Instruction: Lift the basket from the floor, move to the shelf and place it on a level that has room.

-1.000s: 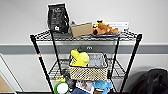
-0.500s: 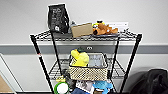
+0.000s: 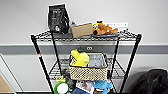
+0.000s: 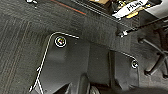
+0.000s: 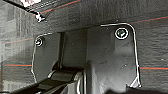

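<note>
The basket (image 3: 88,67) sits on the shelf (image 3: 85,37), resting on the level (image 3: 113,71) second from the top, toward its front edge and roughly centred between the posts. It stands upright and level. A yellow plush toy (image 3: 79,58) lies in its left half, leaning over the rim; the right half shows pale lining. On the top tier stand a black pouch (image 3: 58,18), a brown cardboard box (image 3: 82,30) just beside it, and an orange plush toy (image 3: 103,29) on a tray. Below the basket, further toys are visible, among them a green-and-white ball shape (image 3: 61,87) and a blue plush (image 3: 102,86). A dark bag (image 3: 152,81) lies at the lower right near the wall. Both wrist views look down on the floor (image 4: 22,50), dark carpet with faint stripes. Whether either gripper's fingers are apart or together cannot be determined.
</note>
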